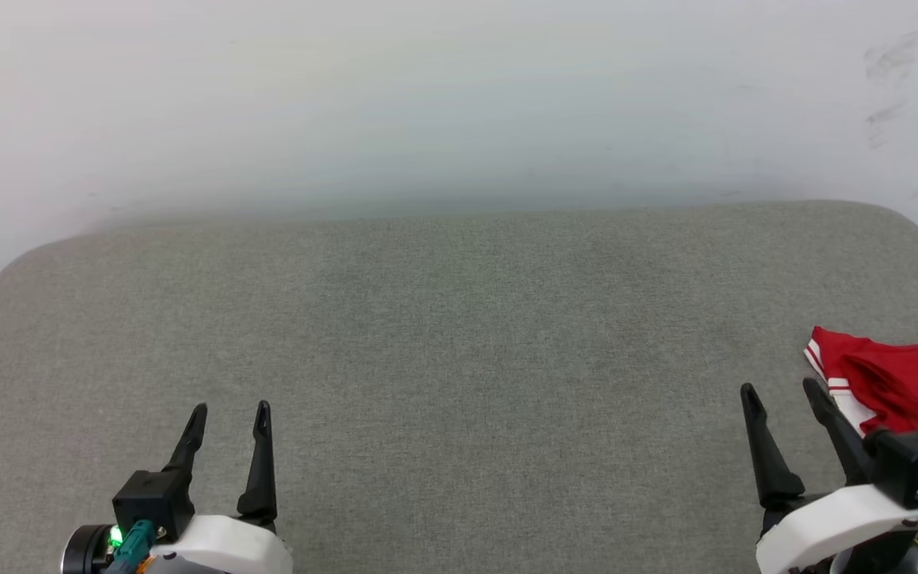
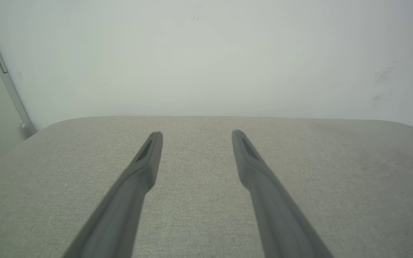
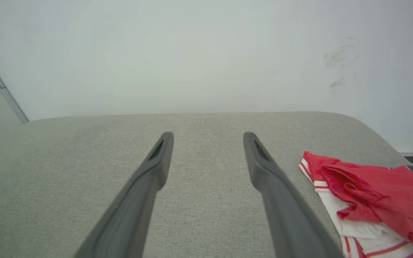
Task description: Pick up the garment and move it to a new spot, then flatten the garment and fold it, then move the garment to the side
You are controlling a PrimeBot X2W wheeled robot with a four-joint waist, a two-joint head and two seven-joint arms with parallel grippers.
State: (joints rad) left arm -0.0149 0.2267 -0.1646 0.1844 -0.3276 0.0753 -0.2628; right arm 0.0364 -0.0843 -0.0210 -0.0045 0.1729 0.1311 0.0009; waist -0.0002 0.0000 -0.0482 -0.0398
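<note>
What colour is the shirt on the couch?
The shirt is red with white panels and red-and-white striped trim, clearest in the right wrist view.

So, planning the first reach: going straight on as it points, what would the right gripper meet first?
For the right gripper the way looks free over the grey cushion, likely to the white wall; the garment lies to its right.

The garment (image 1: pixel 905 375) runs off the head view's right edge, partly hidden behind the right hand (image 1: pixel 780 387).

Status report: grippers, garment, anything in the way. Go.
Both open, empty: left gripper, right gripper, above the grey cushion. Crumpled garment on cushion, just right of right gripper, untouched. Nothing seen between them.
</note>
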